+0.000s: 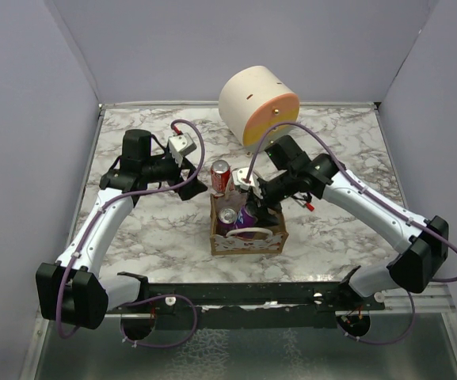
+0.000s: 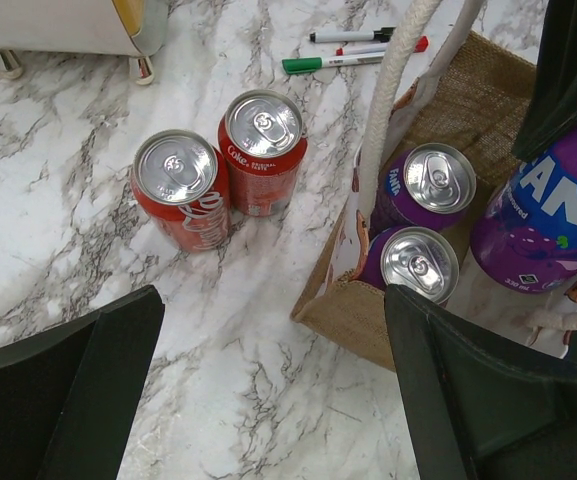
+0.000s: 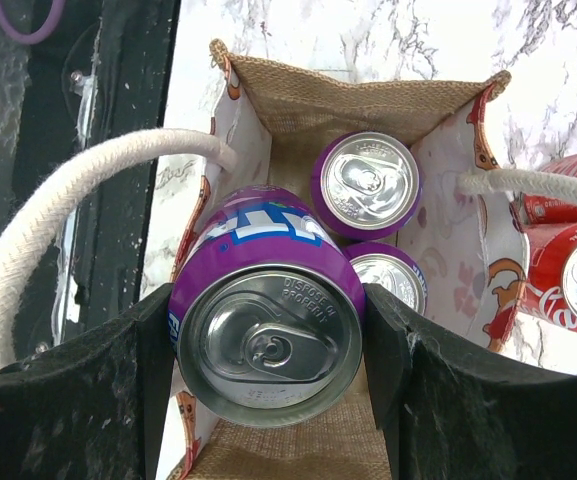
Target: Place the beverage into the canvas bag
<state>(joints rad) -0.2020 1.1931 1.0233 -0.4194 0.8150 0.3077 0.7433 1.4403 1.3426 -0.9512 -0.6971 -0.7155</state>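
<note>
Left gripper (image 2: 268,400) hangs wide open over the table (image 2: 68,250) and holds nothing. Close by it, two red cans (image 2: 180,190) stand side by side, touching, near the middle of the table. Right beside them sits the canvas bag (image 2: 353,310), also near the middle, with two purple cans (image 2: 438,180) standing up inside. A big round box (image 1: 258,107) sits at the far edge. Right gripper (image 3: 268,335) squeezes a third purple can (image 3: 258,250) by its sides, right above the open bag.
</note>
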